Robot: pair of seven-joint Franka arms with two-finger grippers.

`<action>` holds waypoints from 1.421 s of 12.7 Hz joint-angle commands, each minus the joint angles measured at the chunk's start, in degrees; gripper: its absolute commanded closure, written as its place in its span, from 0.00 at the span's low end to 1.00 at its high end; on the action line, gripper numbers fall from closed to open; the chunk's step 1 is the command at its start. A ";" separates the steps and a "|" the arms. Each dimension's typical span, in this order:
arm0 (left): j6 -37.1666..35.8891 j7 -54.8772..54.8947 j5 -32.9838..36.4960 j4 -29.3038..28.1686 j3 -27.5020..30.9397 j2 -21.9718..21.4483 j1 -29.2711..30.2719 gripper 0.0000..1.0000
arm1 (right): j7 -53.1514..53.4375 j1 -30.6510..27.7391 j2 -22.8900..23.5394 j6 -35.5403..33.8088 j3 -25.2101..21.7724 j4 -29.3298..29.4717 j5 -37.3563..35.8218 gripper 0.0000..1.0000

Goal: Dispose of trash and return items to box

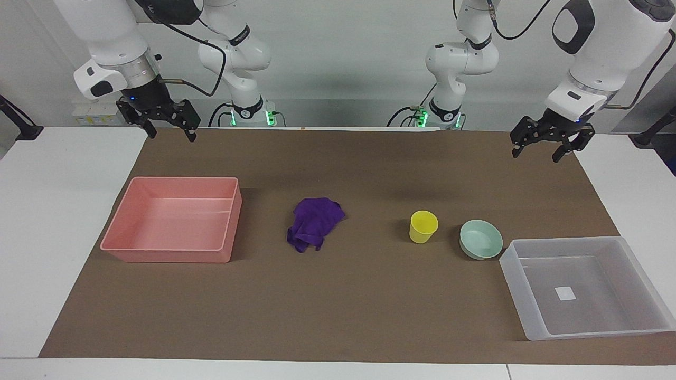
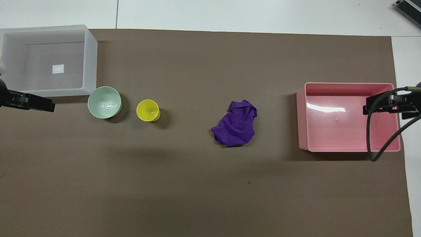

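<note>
Item, lowest in the facing view and so farthest from the robots: translucent whitish rectangular plastic box [image 1: 641,274], at the left arm's end of the table, holding nothing but a small white square label [image 1: 565,293] on its floor. Item: shallow pale mint-green bowl [image 1: 480,239], upright, just beside the box's nearer corner, apart from it or barely so. Item: small yellow plastic cup [image 1: 423,226], upright, near the bowl on the side toward mid-table, not touching it. Item: crumpled deep-purple cloth rag [image 1: 314,223], mid-table on the brown mat [image 1: 338,316]. Item: pink opaque rectangular tray [image 1: 158,253], at the right arm's end, nothing in it. Left gripper [image 1: 542,149] — raised over the mat's edge at its own end, fingers spread wide, holding nothing; waiting. Right gripper [image 1: 171,132] — raised over the tray, likewise spread and unladen. Status: no step begun; all three pieces lie outside their receptacles. Hazards, as judged: the light cup may tip or skid if a finger strikes its rim; the bowl, so close to the box wall, leaves little room for a finger on that side and could be shoved against it; a pinch on the rag's loose fold may let it trail or drop short of the tray.
</note>
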 commanded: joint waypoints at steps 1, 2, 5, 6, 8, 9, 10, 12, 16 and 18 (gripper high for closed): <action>0.67 -0.98 1.24 -1.77 -0.77 -1.45 0.56 0.00 | -1.08 -0.51 -1.92 -0.24 0.39 -2.30 0.13 0.00; 0.58 -0.89 1.24 -1.69 -0.77 -1.45 0.64 0.00 | -1.08 -0.51 -1.92 -0.24 0.39 -2.30 0.13 0.00; 0.40 -0.54 1.24 -1.77 -0.68 -1.54 0.73 0.00 | -1.17 -0.51 -1.92 1.34 0.39 -2.56 0.13 0.00; 0.49 -0.63 1.16 -1.77 -0.68 -1.63 0.73 0.00 | -1.17 -0.51 -1.92 1.34 0.39 -2.56 0.13 0.00; 1.97 -0.45 1.16 -2.38 -0.60 -1.80 0.73 0.00 | -1.17 -0.07 -1.92 1.52 0.39 -2.73 0.13 0.00; 2.59 -0.36 1.16 -2.82 -0.60 -1.80 0.73 0.00 | -1.17 0.02 -2.01 2.30 0.56 -3.17 0.04 0.00; 3.29 -0.45 1.16 -3.26 -0.68 -1.80 0.64 0.00 | -1.08 0.28 -2.09 3.44 0.74 -3.96 0.04 0.00; 5.40 -0.45 1.16 -5.10 -0.60 -2.15 0.64 0.00 | 0.75 2.90 -2.01 8.08 0.74 -6.15 0.04 0.00; 13.74 -0.36 1.16 -12.30 -0.51 -2.24 0.64 0.00 | 10.33 11.69 2.55 20.82 0.83 -10.55 0.04 0.00; 19.09 -0.62 1.16 -16.25 -0.51 -1.45 0.64 0.00 | 13.49 14.86 5.54 29.25 0.83 -14.32 0.22 0.00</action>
